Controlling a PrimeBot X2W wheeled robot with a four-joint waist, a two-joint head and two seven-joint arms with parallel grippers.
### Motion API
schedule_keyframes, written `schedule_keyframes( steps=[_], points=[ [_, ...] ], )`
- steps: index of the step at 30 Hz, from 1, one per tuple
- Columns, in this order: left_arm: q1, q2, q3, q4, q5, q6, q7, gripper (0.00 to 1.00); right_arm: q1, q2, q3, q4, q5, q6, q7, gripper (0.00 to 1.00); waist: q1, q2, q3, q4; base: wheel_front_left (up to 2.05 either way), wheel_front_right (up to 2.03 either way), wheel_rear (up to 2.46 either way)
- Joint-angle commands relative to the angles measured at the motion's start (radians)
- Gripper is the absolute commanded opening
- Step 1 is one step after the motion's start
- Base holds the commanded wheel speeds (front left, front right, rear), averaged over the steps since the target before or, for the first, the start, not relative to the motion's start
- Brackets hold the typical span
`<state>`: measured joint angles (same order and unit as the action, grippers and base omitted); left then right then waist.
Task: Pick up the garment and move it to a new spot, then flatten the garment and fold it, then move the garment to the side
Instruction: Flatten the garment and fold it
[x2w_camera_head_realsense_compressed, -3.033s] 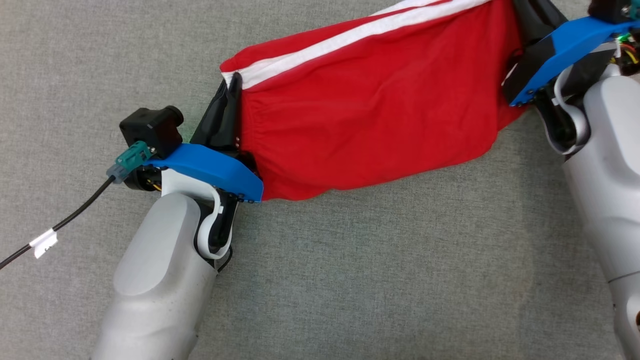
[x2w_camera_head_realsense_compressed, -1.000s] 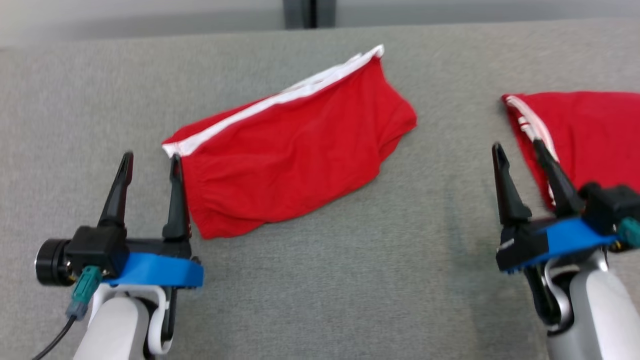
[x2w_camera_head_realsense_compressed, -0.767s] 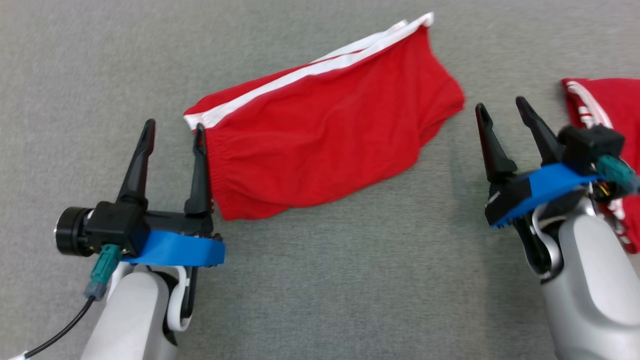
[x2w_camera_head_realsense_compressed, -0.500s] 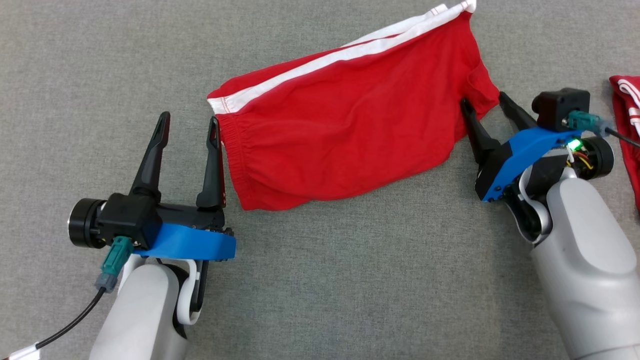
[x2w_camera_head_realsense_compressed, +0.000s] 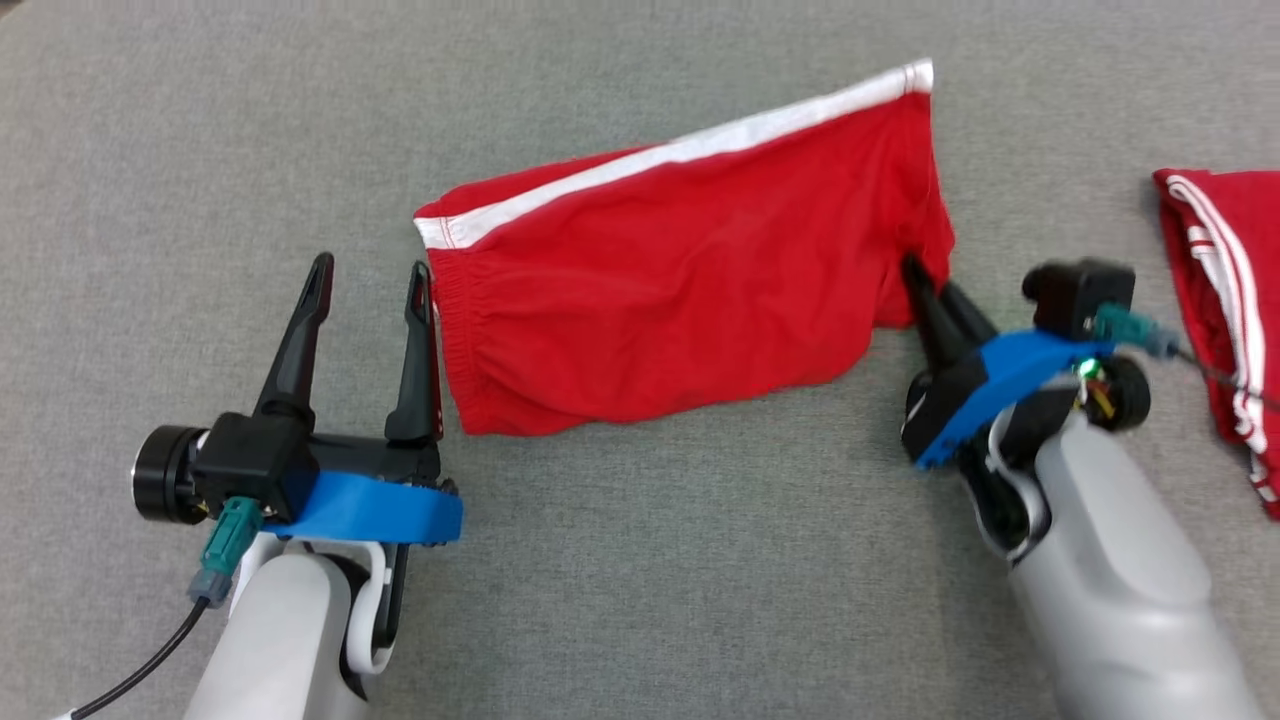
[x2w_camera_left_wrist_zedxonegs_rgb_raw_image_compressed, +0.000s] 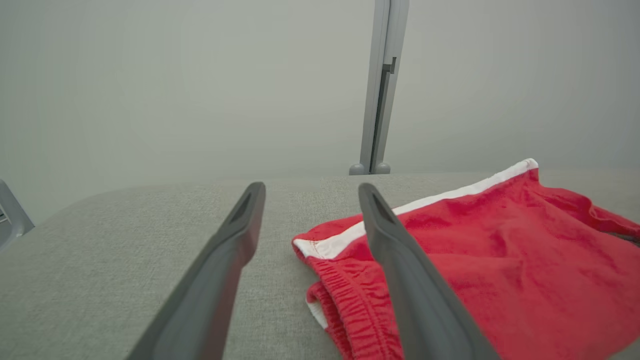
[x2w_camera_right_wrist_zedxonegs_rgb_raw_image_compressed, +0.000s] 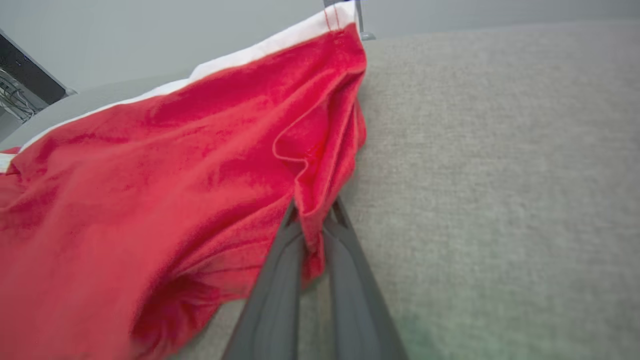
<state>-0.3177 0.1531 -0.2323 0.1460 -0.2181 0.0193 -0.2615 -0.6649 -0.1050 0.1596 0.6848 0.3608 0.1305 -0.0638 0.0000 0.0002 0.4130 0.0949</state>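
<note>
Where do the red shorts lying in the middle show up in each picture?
Head view: the red shorts lie centre, slightly above middle.
Left wrist view: the shorts sit at lower right.
Right wrist view: the shorts cover the left half, corner in the jaws of the right gripper.
Shared landmark: the white stripe along their far edge.

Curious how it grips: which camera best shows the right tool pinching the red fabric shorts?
Right wrist view: right tool pinches the red fabric shorts close up. Head view shows it smaller; left wrist, the waistband.
</note>
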Motion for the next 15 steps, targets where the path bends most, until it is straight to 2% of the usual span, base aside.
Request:
schedule_keyframes(
  steps=[1,8,15],
  points=[
    [0.016,0.007,0.008,0.003,0.006,-0.002,-0.004,1.0,0.037,0.006,0.001,-0.012,0.016,0.0,-0.014,0.0,0.0,-0.0002,-0.025,-0.023,0.0,0.0,0.0],
    [0.074,0.018,0.017,0.024,0.005,-0.003,-0.005,1.0,0.294,0.028,-0.032,-0.141,0.053,0.0,-0.085,0.0,0.0,-0.0002,-0.107,-0.061,0.0,0.0,0.0],
    [0.108,0.024,0.011,0.035,-0.002,-0.004,-0.005,1.0,0.451,0.045,-0.097,-0.278,0.038,0.0,-0.042,0.0,0.0,-0.0002,-0.139,-0.068,0.0,0.0,0.0]
  ],
)
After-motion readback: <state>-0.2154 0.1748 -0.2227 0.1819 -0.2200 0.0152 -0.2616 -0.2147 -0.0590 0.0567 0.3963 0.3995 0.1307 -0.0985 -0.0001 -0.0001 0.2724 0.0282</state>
